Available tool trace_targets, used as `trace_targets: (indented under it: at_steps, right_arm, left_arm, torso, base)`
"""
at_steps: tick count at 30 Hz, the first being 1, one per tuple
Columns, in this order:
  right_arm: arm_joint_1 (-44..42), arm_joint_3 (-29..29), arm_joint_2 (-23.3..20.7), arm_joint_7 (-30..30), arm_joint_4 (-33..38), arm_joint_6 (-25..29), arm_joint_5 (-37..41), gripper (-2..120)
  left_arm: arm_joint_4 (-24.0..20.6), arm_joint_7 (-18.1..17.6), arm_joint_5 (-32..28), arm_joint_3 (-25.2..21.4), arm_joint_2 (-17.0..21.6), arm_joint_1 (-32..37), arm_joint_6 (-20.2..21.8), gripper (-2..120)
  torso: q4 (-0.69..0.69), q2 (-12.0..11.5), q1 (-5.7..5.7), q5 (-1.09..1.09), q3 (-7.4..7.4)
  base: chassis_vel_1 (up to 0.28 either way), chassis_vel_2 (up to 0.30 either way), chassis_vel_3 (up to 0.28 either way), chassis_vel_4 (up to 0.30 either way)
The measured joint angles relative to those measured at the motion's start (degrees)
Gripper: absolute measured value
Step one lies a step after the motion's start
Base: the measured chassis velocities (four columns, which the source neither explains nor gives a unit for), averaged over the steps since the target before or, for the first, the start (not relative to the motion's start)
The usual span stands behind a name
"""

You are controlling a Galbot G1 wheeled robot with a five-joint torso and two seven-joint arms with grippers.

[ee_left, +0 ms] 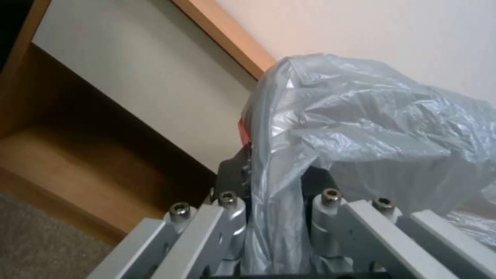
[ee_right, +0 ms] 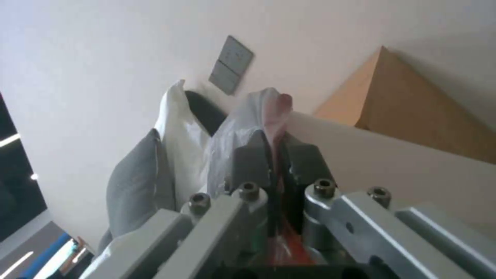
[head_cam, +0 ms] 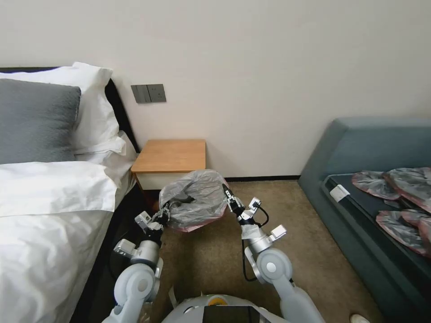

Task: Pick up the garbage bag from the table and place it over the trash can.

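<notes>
The garbage bag (head_cam: 194,199) is pinched tight in the right gripper and sits loosely between the left's open fingers. It hangs before the table (head_cam: 169,155), with the bed (head_cam: 45,215) left and a sofa (head_cam: 359,148) right.

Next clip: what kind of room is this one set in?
Most likely a hotel-style bedroom: a bed with white linen and stacked pillows, a small wooden nightstand against the wall, and a grey-blue sofa on carpet.

You're in a bedroom: a made bed (head_cam: 49,215) with pillows (head_cam: 67,112), a wooden nightstand (head_cam: 170,154), carpet (head_cam: 211,251), a sofa (head_cam: 359,152).
</notes>
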Motion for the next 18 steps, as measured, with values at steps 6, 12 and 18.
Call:
trace_targets:
  at_steps: [6,12,18]
  right_arm:
    - [0.5,-0.2,0.0,0.1,0.0,0.5,-0.5,1]
    - [1.3,0.4,-0.2,0.4,-1.2,1.2,-1.5,1]
    - [1.6,0.8,-0.4,0.3,-1.4,1.5,-1.7,1]
  left_arm:
    - [0.0,0.0,0.0,0.0,0.0,0.0,0.0,10]
    - [-0.3,0.2,-0.1,0.2,0.1,0.1,0.4,10]
    - [-0.1,0.4,-0.1,0.4,0.1,0.2,0.7,10]
  torso:
    - [0.00,0.0,0.00,0.00,0.00]
    - [0.00,0.0,0.00,0.00,0.00]
    - [0.00,0.0,0.00,0.00,0.00]
  base:
    - [0.000,0.000,0.000,0.000]
    - [0.000,0.000,0.000,0.000]
    - [0.000,0.000,0.000,0.000]
